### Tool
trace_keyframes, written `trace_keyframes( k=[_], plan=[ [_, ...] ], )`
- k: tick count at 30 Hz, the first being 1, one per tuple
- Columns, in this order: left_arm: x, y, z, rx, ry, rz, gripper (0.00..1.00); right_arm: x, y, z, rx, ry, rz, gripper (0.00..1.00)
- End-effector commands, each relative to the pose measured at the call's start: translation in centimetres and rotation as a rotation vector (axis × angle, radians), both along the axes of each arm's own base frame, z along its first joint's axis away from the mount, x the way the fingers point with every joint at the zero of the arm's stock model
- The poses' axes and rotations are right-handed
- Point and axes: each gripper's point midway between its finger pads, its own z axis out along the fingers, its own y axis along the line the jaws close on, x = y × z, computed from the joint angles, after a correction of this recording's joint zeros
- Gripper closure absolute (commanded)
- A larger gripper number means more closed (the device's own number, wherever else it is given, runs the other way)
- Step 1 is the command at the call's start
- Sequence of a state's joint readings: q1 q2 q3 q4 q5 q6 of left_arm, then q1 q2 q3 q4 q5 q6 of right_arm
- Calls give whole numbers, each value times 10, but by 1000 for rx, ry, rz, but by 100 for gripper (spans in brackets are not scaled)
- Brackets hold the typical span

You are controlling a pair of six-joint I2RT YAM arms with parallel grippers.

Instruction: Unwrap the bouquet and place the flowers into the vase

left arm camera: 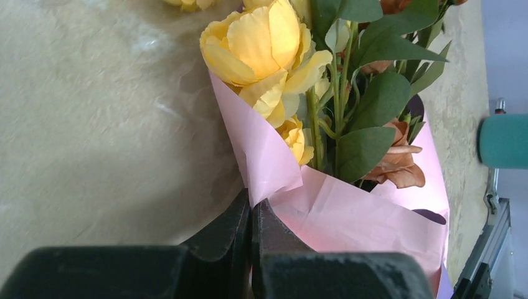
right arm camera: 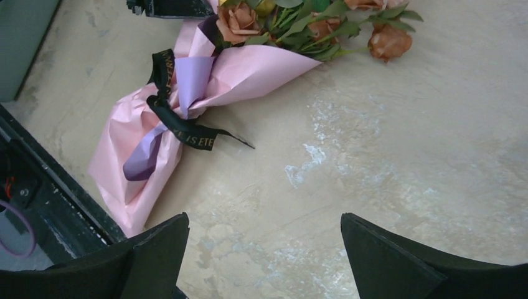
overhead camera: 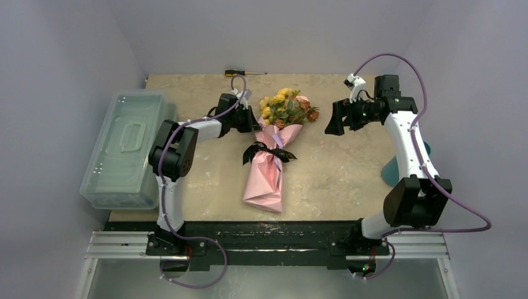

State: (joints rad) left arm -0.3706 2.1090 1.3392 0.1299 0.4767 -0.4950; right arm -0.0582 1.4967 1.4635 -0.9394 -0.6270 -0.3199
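left fingers (left arm camera: 218,240) tight together at the bouquet's (left arm camera: 348,218) pink paper edge, right fingers (right arm camera: 149,255) wide apart over the table (right arm camera: 405,156)

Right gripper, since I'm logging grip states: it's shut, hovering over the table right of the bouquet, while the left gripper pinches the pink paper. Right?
Not quite. The right gripper is open, not shut: the right wrist view shows its jaws spread wide over the table. It does hover right of the bouquet, and the left gripper pinches the pink paper.
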Motion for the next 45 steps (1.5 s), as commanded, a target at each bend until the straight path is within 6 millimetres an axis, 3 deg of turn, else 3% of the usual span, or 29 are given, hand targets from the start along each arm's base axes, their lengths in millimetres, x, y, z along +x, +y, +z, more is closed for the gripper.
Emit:
trace_keyframes(
  k=[1, 6, 8, 10, 12, 18, 25, 30, 35, 39, 45],
  plan=[
    [-9, 7, 18, -66, 40, 55, 100, 1, 15, -1, 72, -32, 75, 5],
    [-26, 5, 9, -125, 93, 79, 100, -5, 26, -25, 74, 5, 135, 7],
    [-25, 7, 17, -115, 53, 42, 85, -6, 30, -32, 65, 2, 154, 9],
    [-23, 11, 28, -107, 7, -2, 64, -5, 32, -37, 64, -6, 172, 12],
    [-21, 18, 37, -77, -35, -40, 50, -6, 45, -40, 68, -12, 221, 16],
    [-21, 36, 78, -35, -170, -153, 37, -11, 74, -50, 105, -9, 344, 31],
    [-74, 45, 110, 33, -491, -455, 35, -20, 103, -66, 167, 27, 464, 37],
    [-100, 55, 104, 101, -555, -539, 34, -28, 117, -81, 191, 92, 541, 42],
    [-104, 57, 107, 117, -582, -552, 34, -29, 109, -109, 116, 58, 612, 57],
    [-101, 59, 110, 134, -591, -538, 34, -23, 102, -128, 51, 11, 630, 57],
    [-100, 60, 108, 144, -582, -532, 34, -11, 108, -139, 54, -25, 642, 58]
  ],
)
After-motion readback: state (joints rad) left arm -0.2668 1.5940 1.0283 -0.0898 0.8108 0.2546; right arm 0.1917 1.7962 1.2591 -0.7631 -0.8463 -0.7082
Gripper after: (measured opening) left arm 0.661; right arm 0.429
